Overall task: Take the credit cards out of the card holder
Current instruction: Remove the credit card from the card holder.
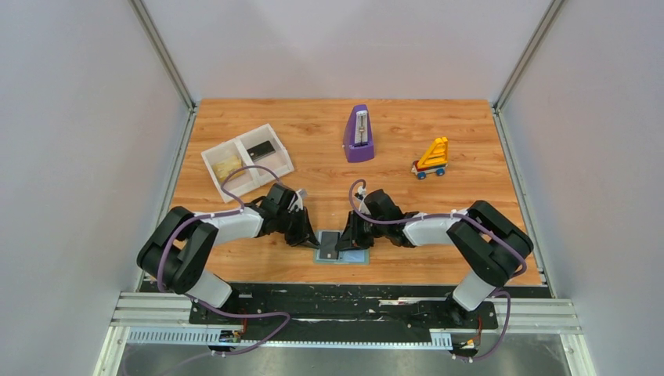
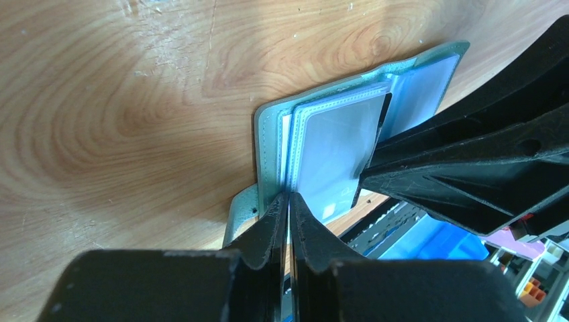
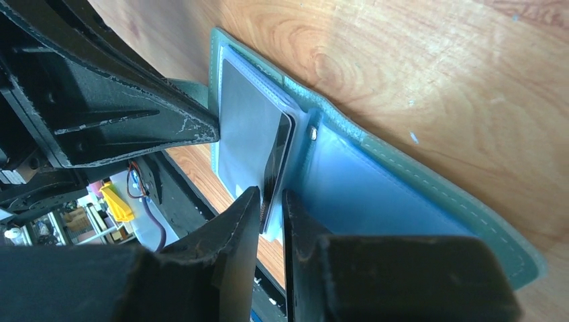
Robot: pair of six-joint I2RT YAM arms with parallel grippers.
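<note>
The pale teal card holder (image 1: 342, 255) lies open near the table's front edge, between both arms. My left gripper (image 1: 312, 237) is shut on the edge of a clear pocket page (image 2: 335, 151) of the card holder (image 2: 268, 134), holding the page nearly flat. My right gripper (image 1: 350, 237) meets it from the other side. In the right wrist view a dark credit card (image 3: 276, 161) lies nearly flat, mostly inside the pocket of the card holder (image 3: 402, 181). Its lower end sits in the narrow gap of my right gripper (image 3: 272, 196), which is slightly open.
A white two-compartment tray (image 1: 235, 138) at the back left holds a yellowish card (image 1: 229, 166) and a dark card (image 1: 261, 148). A purple metronome (image 1: 359, 135) and a yellow toy (image 1: 431, 159) stand further back. The black base rail (image 1: 344, 291) runs just in front of the holder.
</note>
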